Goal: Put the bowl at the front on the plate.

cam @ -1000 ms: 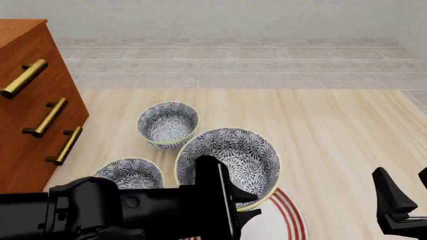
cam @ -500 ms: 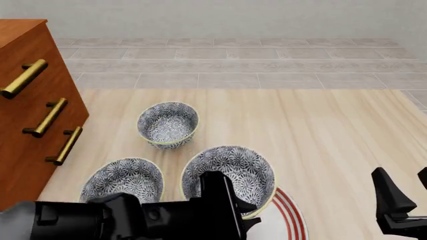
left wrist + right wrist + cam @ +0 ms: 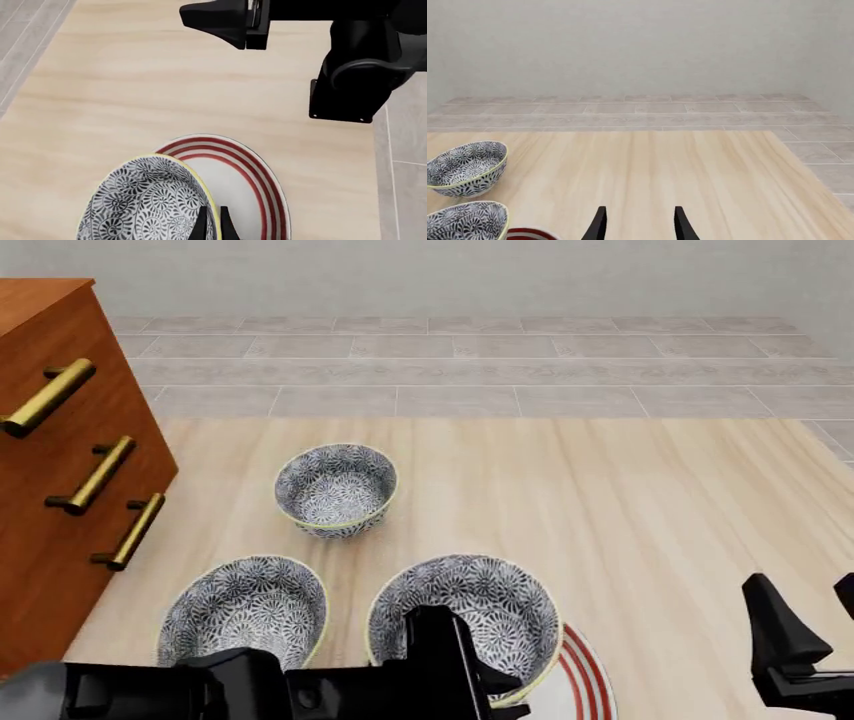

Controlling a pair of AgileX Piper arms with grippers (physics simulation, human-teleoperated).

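Observation:
The bowl [image 3: 467,620], black-and-white floral with a yellow-green rim, is pinched at its near rim by my left gripper [image 3: 491,680]. It sits over the left part of the plate [image 3: 585,675], a white plate with red rings. The left wrist view shows the gripper [image 3: 213,226] shut on the rim of the bowl [image 3: 143,202], with the plate [image 3: 250,187] beneath; whether the two touch is unclear. My right gripper [image 3: 801,640] stands open at the front right, its fingertips [image 3: 599,222] apart over bare wood. From that wrist the bowl [image 3: 467,220] and plate [image 3: 527,234] appear low and to one side.
Two look-alike bowls stand on the wooden table: one at the front left [image 3: 244,608] and one farther back [image 3: 336,488]. A wooden drawer cabinet with brass handles [image 3: 67,470] lines the left side. The right arm [image 3: 353,60] crosses the left wrist view.
My left gripper has lowered the bowl and brought it nearer, down toward the plate. The front-left bowl is now less hidden by the left arm. The right arm has stayed still.

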